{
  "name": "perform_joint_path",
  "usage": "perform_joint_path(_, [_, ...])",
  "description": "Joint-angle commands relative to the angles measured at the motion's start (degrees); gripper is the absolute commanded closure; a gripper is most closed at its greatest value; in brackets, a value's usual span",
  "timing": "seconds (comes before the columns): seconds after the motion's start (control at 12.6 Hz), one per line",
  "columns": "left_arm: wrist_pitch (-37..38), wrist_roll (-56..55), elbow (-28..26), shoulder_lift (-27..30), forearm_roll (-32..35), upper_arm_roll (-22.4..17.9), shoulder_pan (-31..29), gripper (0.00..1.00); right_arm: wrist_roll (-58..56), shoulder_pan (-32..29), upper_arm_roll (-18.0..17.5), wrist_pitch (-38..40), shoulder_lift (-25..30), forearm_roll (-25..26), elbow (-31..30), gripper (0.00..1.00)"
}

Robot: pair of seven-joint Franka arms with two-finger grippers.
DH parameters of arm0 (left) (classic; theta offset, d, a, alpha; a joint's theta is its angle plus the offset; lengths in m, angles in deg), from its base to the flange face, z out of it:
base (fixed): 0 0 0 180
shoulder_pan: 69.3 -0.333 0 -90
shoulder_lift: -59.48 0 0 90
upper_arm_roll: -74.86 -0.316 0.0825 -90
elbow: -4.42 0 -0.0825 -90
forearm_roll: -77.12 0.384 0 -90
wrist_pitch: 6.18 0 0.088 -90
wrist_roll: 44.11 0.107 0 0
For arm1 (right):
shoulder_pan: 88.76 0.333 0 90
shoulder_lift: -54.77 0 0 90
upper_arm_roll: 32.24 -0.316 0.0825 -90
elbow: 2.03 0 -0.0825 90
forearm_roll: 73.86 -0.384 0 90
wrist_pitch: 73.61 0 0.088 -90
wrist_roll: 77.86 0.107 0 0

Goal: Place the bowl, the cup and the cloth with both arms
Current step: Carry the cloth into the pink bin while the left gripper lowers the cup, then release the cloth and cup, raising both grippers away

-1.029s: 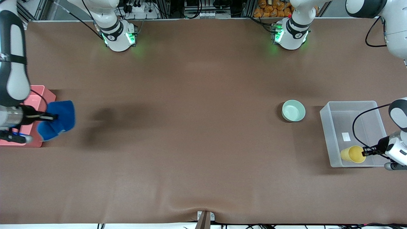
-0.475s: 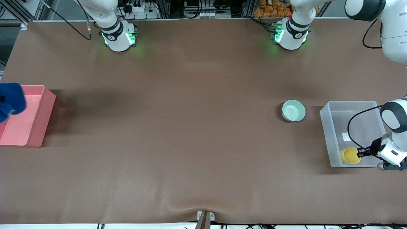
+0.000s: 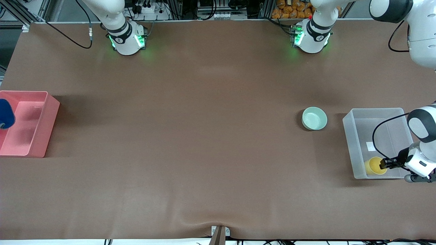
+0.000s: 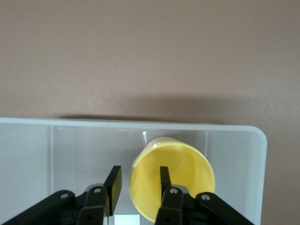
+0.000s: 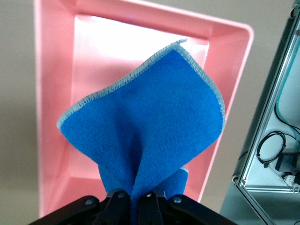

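Moved since a second ago: cloth (image 3: 6,114) has gone from the pink bin's (image 3: 37,149) 3 o'clock rim out to its 9 o'clock side. The cup (image 3: 374,165) has dropped lower into the clear bin (image 3: 374,112), and the left gripper (image 3: 384,164) has let go.

Nearest: the yellow cup sits in the clear bin's 7 o'clock corner as the front view shows it. It looks upright. The left gripper's jaws straddle the cup wall, one finger (image 4: 164,176) inside and one outside with a gap showing, so they're parted and not squeezing. The cup looks light, rigid and smooth, so it may roll. The rim pinch is the right hold.

Next out: the mint-green bowl (image 3: 314,118) stands upright on the table at the clear bin's 9 o'clock, near it but apart, untouched. It looks glossy and hard, likely slippery and chippable. Pinch the rim wall, one finger in and one out.

Farthest: the royal-blue cloth hangs over the pink bin from the right gripper (image 5: 137,194), which is clamped on a bunched fold. It's soft, limp and light. It won't slip easily, but it drapes, so release it low and well inside the walls.
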Motion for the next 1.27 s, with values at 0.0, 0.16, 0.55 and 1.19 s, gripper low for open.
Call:
perform_joint_path(0.0, [2.8, 1.3, 0.8, 1.8, 0.1, -0.3, 0.2, 0.55, -0.8, -2.4, -1.1, -1.3, -4.2, 0.8, 1.1, 1.0])
perform_joint_path(0.16, [7.5, 1.3, 2.8, 3.2, 2.3, -0.3, 0.1, 0.52, -0.8, -3.3, -1.2, -2.3, -6.1, 0.6, 1.0, 1.0])
perform_joint_path(0.55, [14.8, 0.8, 3.0, 7.3, 2.6, -0.1, 2.0, 0.34, -2.6, -4.7, -1.2, -7.7, -8.7, 0.1, 0.9, 1.0])
perform_joint_path(1.19, [16.7, -7.5, -13.0, 20.1, 2.6, 2.3, 6.5, 0.0, -2.4, -4.1, -1.2, -8.2, -10.5, 0.2, 1.1, 0.0])
